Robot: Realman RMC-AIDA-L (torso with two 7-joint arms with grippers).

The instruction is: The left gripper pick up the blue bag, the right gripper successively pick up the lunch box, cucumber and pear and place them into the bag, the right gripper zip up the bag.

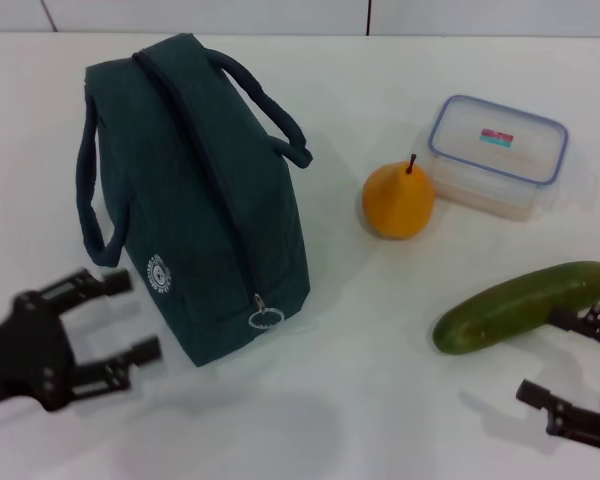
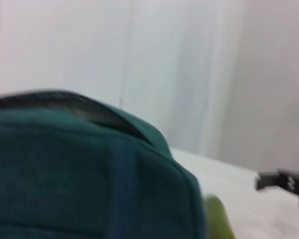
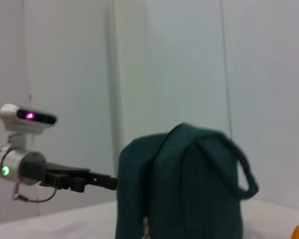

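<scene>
Teal blue bag (image 1: pixel 195 200) stands zipped on the table, head view; left gripper (image 1: pixel 130 318) spread wide just beside it, right gripper (image 1: pixel 565 355) open near the cucumber (image 1: pixel 525 306). Left wrist view: mostly bag. Right wrist view: a grab could miss the handle and tip it.

Left end effector (image 1: pixel 140 318): a matte black two-fingered claw, each finger a slim bar with a blocky squared tip, small pale screw heads dotting its body.
Left wrist (image 3: pixel 12 164): a silver cylinder carrying a small green light, a thin cable looping beneath, a pale camera pod with a magenta glow mounted above.
Right end effector (image 1: pixel 560 355): matching black claw, angular fingers, stubby squared tips.
</scene>
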